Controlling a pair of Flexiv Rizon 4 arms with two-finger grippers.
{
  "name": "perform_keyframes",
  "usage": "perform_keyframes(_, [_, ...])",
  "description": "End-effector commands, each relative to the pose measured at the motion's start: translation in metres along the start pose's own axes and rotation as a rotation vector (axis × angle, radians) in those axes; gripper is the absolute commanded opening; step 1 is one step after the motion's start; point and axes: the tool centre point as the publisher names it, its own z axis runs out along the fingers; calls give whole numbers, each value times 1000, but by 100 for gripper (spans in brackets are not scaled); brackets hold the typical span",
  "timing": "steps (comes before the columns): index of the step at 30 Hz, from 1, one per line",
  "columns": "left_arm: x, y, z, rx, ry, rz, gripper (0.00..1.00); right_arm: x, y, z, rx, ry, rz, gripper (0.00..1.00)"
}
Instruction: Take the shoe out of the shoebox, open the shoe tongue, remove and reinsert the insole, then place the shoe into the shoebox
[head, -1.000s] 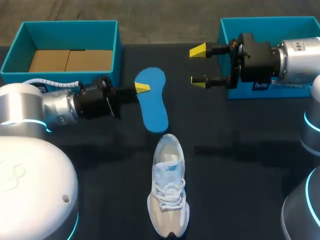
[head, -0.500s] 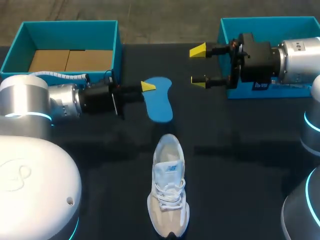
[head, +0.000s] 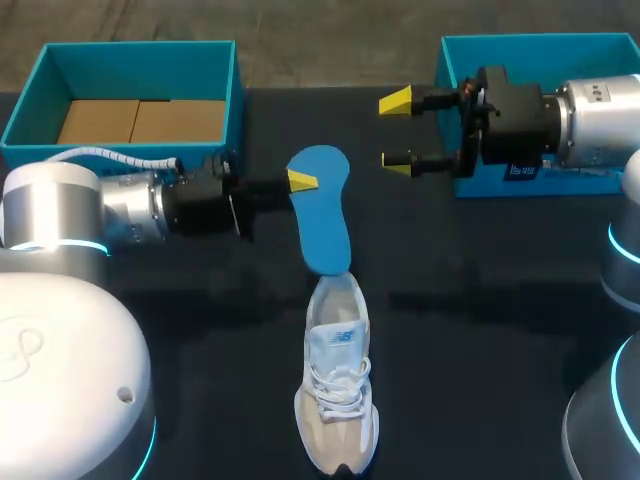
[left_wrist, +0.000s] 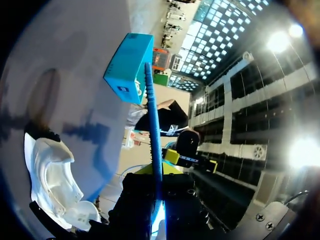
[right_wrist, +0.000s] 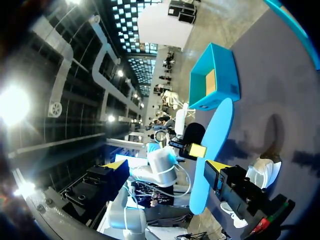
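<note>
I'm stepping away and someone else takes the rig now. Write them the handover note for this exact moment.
Left gripper: fingers shut on the blue insole, held over the table, its near end at the white shoe's opening; contact cannot be told.
Right gripper: open, empty, in front of the right teal box.
Shoe: upright on the table's middle, outside both boxes. The left teal box shows a brown cardboard floor.
Done: shoe out, insole out.
Left: seat the insole in the shoe, then box the shoe.
</note>
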Motion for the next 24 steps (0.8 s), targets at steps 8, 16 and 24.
perform_keyframes(8, [0,-1,0,7,-11,33,0,1,-1,-4,10,-58,-1,100])
perform_keyframes(16, [0,-1,0,7,-11,33,0,27,-9,-21,79,-341,39,100])
perform_keyframes(24, [0,-1,0,7,-11,33,0,52,-14,-22,129,-628,120,100])
